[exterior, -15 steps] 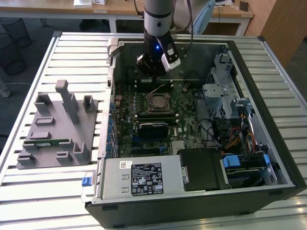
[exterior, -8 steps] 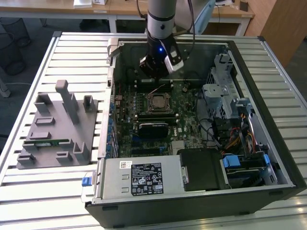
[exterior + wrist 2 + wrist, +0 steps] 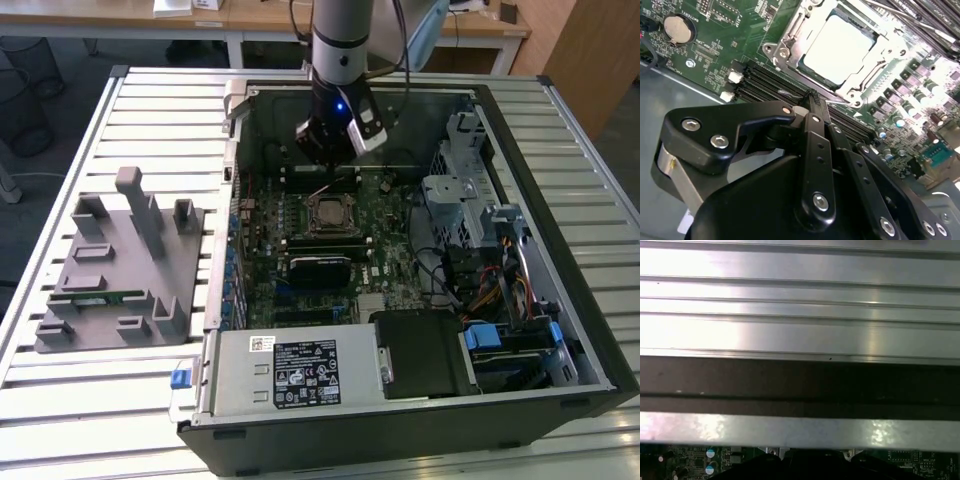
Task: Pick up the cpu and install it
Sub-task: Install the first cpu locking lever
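Most of the job looks done: the cpu (image 3: pixel 839 49) sits in the motherboard's (image 3: pixel 395 265) central socket (image 3: pixel 790 37). I see my gripper (image 3: pixel 812 98) pinched together on the socket's thin metal lever, just beside it.

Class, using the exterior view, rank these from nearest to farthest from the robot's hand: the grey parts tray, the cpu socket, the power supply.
1. cpu socket, just in front of the hand, mid-motherboard.
2. power supply, at the case's front edge.
3. grey parts tray, outside the case, on the exterior view's left.
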